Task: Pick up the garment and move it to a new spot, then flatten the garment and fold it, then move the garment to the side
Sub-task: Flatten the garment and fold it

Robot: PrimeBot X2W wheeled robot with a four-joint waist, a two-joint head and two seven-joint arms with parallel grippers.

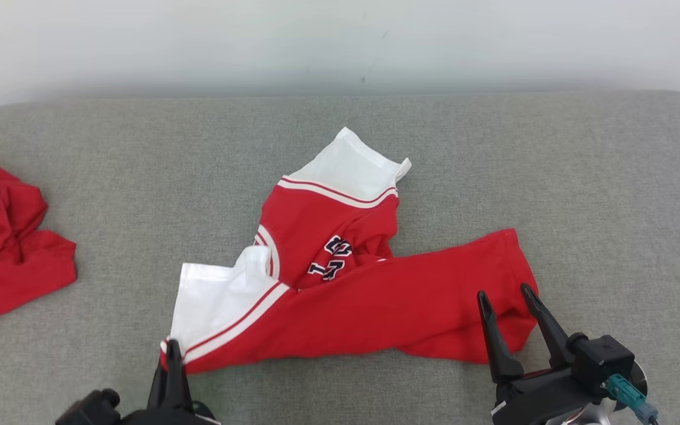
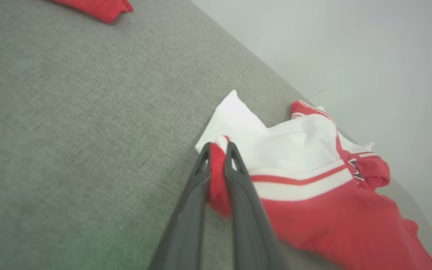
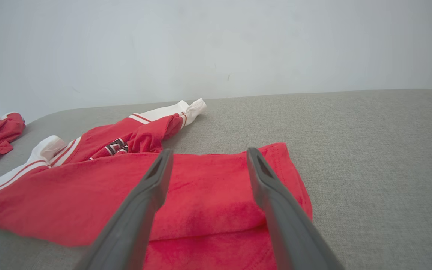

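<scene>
Garment (image 1: 346,295) is a red jersey with white panels, striped trim and dark numerals. It lies mid-surface on the grey padded table (image 1: 552,177), twisted and not flat. One white end points toward the far wall, a second white panel sits at the near left, and the long red body runs off to the right, doubled over on itself.

Left gripper (image 1: 173,354) has its jaws pinched closed on the near-left corner. The left wrist view shows a wad of red-and-white hem bunched between the two fingers. Likely reason: it anchors one corner so the cloth can be lifted or pulled taut.

Right gripper (image 1: 504,290) has its jaws spread wide with nothing between them yet. The fingertips straddle the folded red end at the garment's right side. In the right wrist view the red fold lies just ahead of and beneath the gap — lined up for a grab, as I read it. I can't tell whether the fingertips touch the cloth.

So the garment spans between the two grippers, with the left end held and the right end free. My guess is that closing on the right end comes next, then a two-handed stretch.

A second red garment (image 1: 3,236) sits crumpled at the far left of the table, well apart. It is not involved.
</scene>
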